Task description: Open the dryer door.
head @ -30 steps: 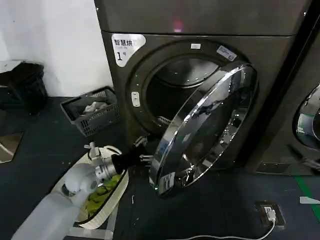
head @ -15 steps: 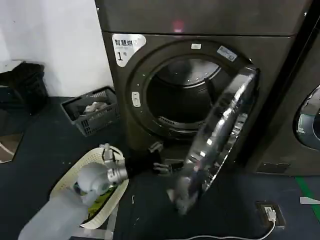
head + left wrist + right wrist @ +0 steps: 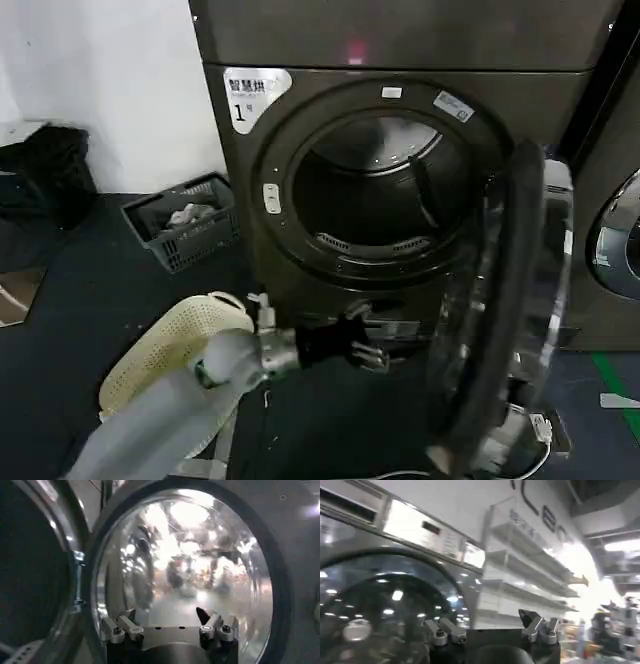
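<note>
Head view: large round chrome-ringed dryer door [image 3: 505, 310] swung wide open, edge-on, dark grey back facing drum, hinged right of opening. Left gripper [image 3: 368, 350] just beside door's lower edge, apart from it.

Left wrist view: left gripper [image 3: 167, 626] fingers spread, empty, before domed glass.

Right wrist view: right gripper [image 3: 490, 626] fingers spread, empty.

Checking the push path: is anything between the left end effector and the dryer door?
Nothing visible: the open left end effector faces the round chrome-ringed dryer door across a bare gap, not touching it.
</note>
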You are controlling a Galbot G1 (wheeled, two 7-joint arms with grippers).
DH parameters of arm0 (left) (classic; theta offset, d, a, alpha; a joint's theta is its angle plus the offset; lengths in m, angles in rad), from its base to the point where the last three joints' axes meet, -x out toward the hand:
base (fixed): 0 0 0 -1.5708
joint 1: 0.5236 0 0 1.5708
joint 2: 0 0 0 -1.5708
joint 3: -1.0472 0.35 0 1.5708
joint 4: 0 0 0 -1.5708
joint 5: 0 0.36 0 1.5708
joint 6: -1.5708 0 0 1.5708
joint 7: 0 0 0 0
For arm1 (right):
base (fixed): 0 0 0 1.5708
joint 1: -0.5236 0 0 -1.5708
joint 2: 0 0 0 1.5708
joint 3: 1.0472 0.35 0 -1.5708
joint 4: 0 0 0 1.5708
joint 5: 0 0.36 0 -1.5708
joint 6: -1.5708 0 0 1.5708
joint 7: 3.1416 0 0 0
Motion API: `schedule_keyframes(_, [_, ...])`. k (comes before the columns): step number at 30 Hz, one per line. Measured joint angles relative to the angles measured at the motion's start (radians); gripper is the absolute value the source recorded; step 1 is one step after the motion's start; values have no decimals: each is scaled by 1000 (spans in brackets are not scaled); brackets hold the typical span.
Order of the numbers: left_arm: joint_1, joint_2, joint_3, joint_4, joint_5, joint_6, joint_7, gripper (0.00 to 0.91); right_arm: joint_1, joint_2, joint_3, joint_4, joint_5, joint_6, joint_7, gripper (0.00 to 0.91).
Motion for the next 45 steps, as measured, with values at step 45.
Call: schedule_keyframes(45, [-330, -441, 304, 391, 94, -84, -119, 907, -195, -23, 372, -14, -34, -41, 61, 907])
